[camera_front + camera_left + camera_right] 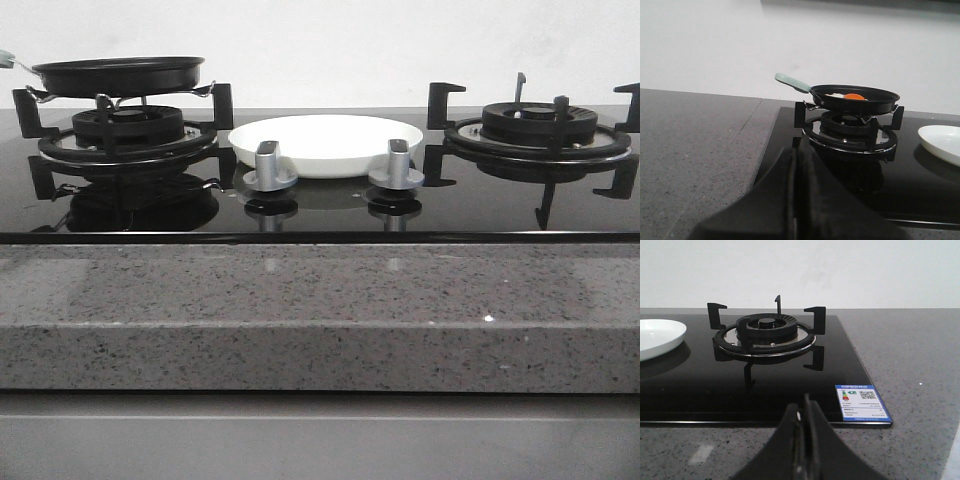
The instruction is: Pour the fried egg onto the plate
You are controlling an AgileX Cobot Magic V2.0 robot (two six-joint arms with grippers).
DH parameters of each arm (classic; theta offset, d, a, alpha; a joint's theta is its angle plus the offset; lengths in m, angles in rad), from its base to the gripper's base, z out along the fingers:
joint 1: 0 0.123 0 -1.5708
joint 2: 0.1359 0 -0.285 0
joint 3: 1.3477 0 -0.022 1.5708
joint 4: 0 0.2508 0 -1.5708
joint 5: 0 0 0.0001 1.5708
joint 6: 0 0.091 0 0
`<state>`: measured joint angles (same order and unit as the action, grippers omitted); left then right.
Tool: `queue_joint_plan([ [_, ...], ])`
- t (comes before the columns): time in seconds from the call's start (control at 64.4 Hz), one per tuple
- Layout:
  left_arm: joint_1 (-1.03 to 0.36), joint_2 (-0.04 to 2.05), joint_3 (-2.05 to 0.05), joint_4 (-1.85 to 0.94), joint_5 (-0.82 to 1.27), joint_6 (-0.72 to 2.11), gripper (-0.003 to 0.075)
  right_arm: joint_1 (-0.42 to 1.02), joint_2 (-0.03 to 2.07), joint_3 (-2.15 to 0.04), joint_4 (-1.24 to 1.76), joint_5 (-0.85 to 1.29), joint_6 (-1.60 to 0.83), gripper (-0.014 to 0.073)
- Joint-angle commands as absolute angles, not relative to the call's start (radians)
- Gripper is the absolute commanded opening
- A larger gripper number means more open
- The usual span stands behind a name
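Nothing is poured yet: the fried egg (850, 96) lies in the pan (118, 75) at upper left, the plate (326, 143) at centre is bare. Both tools, left tool (796, 200) and right tool (804, 445), are closed, holding nothing.

fried egg (852, 96) in pan (118, 75) on left burner (128, 130), plate (325, 143) right of it

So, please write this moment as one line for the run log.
egg: in pan on left burner | plate: empty, mid-hob | left hand: shut | right hand: shut
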<state>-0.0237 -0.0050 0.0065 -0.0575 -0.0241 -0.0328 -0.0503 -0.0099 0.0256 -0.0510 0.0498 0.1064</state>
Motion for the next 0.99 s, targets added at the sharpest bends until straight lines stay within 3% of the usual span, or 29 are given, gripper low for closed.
queue_joint_plan([
  [0.0,-0.024,-0.022,0.012,-0.065,-0.104,-0.035,-0.0019,-0.056,-0.030,0.022,-0.065,-0.033,0.108,-0.0067],
  [0.388,-0.024,-0.020,-0.092,-0.060,-0.107,-0.035,-0.0019,-0.055,-0.030,-0.053,-0.066,-0.034,0.108,-0.0067],
  [0.59,-0.024,0.031,-0.325,-0.060,0.102,-0.035,-0.0019,-0.055,0.006,-0.267,-0.068,0.120,0.106,-0.0067],
  [0.979,-0.024,0.313,-0.658,-0.060,0.426,-0.035,-0.0019,-0.055,0.352,-0.633,-0.074,0.445,0.097,-0.0067],
])
